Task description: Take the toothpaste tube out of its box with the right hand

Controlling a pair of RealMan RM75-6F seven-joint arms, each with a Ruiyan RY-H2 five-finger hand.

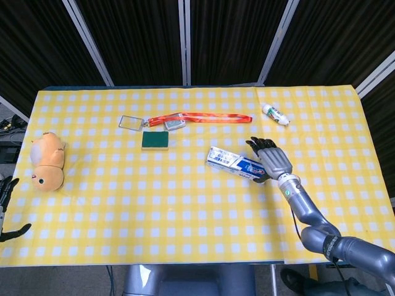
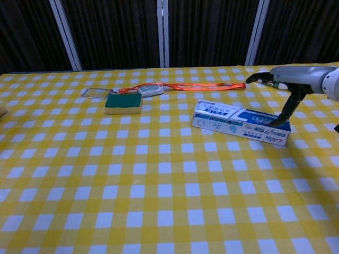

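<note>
The white and blue toothpaste box (image 1: 237, 164) (image 2: 241, 121) lies flat and closed near the middle right of the yellow checked table; no tube shows. My right hand (image 1: 272, 160) (image 2: 290, 80) hovers over the box's right end with its fingers spread and nothing in it. In the chest view one fingertip (image 2: 277, 122) reaches down to the box's top right edge. My left hand (image 1: 5, 203) sits off the table's near left edge, fingers apart and holding nothing.
A green sponge (image 1: 156, 140) (image 2: 123, 103), an orange lanyard (image 1: 203, 116) (image 2: 204, 85) with a clear badge holder (image 1: 129, 122) lie behind the box. A small white bottle (image 1: 275, 114) lies at the back right. An orange plush toy (image 1: 48, 160) rests at the left.
</note>
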